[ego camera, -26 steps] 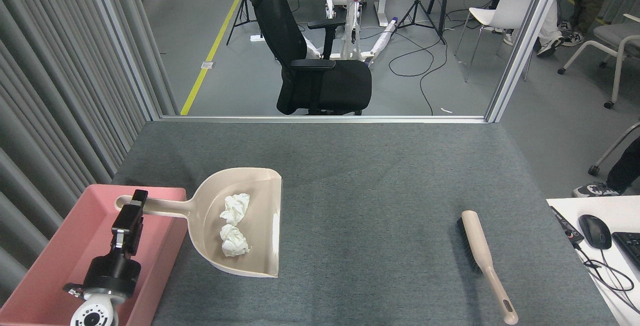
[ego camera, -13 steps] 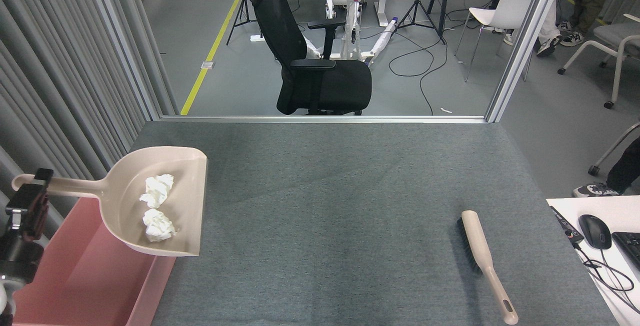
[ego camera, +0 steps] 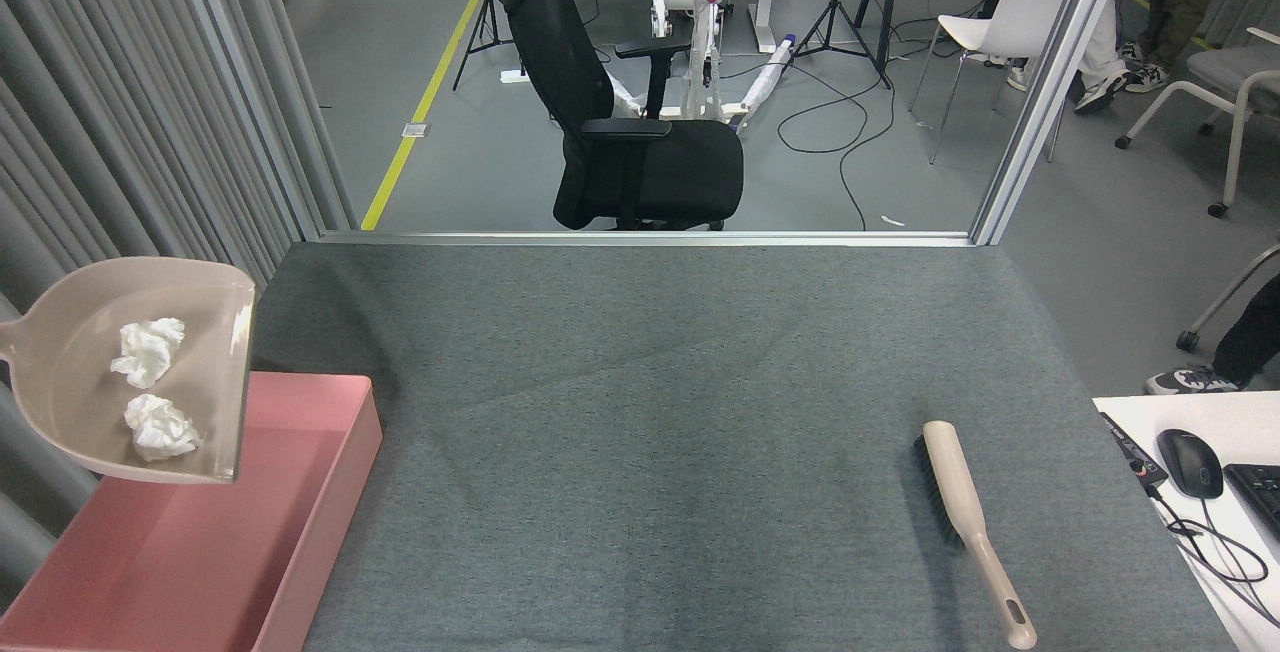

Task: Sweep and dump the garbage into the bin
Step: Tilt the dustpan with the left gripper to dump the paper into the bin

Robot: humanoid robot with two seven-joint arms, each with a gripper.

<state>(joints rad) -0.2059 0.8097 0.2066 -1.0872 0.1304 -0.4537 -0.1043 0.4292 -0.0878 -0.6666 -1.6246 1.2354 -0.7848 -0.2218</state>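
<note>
At the left edge of the frame, one smooth beige plastic dustpan (ego camera: 90, 412) hangs over one shallow pink plastic bin (ego camera: 330, 472) at lower left, carrying two crumpled white tissue wads (ego camera: 145, 352). One bristled beige brush (ego camera: 965, 512) lies on the grey felt table (ego camera: 650, 412). Neither gripper shows.

No text, label, brand or number can be read anywhere in the view. The dustpan (ego camera: 130, 372), the bin (ego camera: 300, 492) and the brush (ego camera: 965, 512) carry no visible print. A small dark strip (ego camera: 1133, 449) at the edge of the white desk (ego camera: 1130, 412) may bear markings, but it is too small and blurred to make out. The yellow line (ego camera: 425, 97) on the floor is plain, without lettering.
</note>
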